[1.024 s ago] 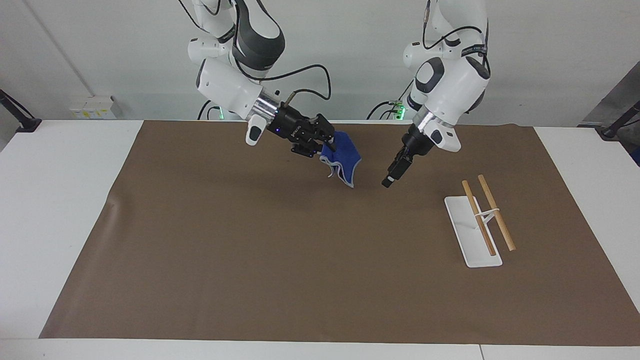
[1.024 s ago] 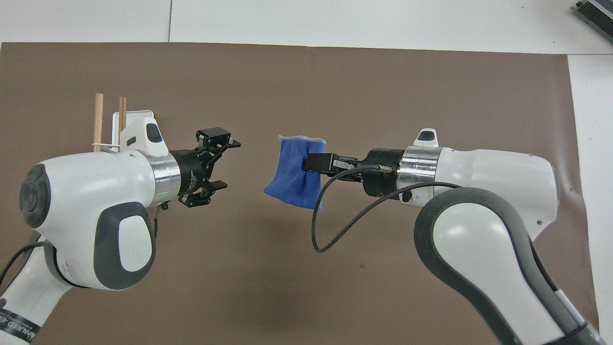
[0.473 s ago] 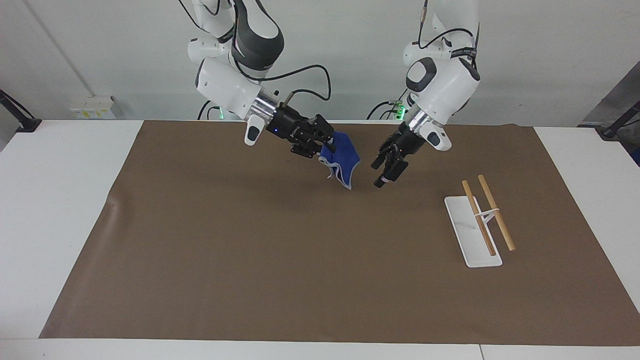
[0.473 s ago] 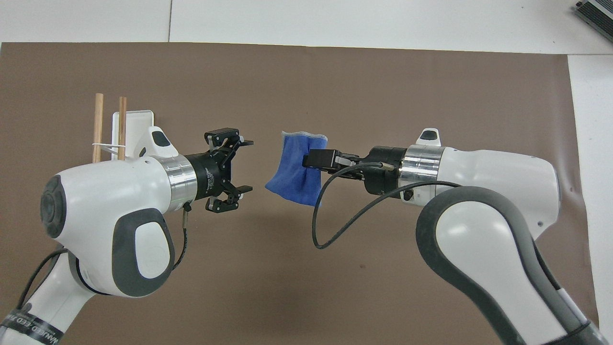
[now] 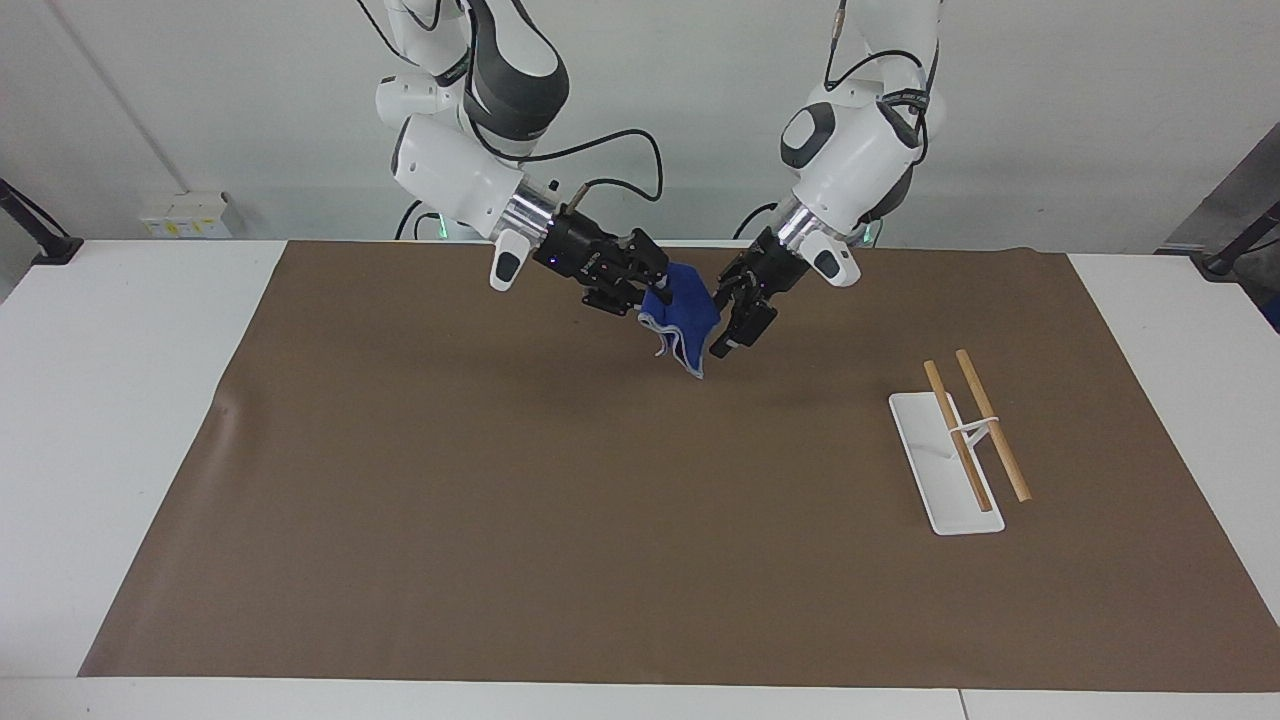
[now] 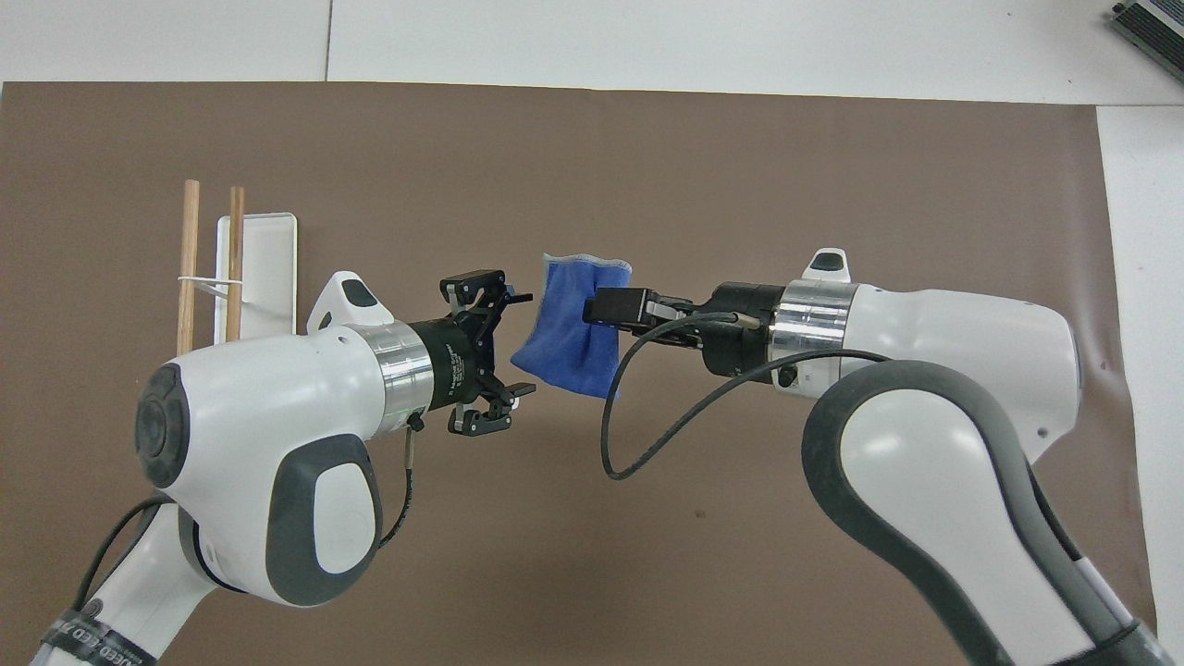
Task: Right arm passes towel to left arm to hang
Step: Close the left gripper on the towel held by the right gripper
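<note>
My right gripper is shut on the blue towel and holds it in the air over the brown mat, where it hangs folded. My left gripper is open, its fingers spread on either side of the towel's free edge, right beside it. I cannot tell whether they touch the cloth. The rack, a white base with two wooden bars, stands toward the left arm's end of the table.
A brown mat covers most of the white table. A black cable loops from the right wrist. A grey device corner shows at the table's edge farthest from the robots.
My left arm has swung from near the rack toward the towel, its open gripper now at the towel's edge. My right gripper has held the towel nearly still.
</note>
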Robot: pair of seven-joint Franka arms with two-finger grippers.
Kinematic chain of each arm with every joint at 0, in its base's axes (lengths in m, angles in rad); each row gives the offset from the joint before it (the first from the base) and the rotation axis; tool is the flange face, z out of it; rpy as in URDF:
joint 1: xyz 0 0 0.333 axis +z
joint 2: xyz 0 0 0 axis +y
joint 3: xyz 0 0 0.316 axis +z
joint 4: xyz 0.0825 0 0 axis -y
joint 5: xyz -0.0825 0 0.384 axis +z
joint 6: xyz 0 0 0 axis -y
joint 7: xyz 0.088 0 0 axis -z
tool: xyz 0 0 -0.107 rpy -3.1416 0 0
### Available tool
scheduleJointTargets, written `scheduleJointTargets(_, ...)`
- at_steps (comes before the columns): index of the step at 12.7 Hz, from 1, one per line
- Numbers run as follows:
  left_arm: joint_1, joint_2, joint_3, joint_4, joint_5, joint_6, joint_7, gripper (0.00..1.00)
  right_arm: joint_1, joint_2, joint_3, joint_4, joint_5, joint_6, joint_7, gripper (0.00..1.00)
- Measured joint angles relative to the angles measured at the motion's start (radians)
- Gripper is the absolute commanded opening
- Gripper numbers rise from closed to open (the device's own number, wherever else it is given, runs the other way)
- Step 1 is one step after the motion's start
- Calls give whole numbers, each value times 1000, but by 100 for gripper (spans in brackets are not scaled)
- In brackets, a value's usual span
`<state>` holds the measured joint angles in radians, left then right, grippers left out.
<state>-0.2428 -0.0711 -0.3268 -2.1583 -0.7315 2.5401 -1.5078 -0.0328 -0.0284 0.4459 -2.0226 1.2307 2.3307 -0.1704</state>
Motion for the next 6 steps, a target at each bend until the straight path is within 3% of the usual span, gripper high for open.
scheduleJointTargets(6,0,-20,3,5,0,0,-64,100,0,-2,0,3,0,1,0,0)
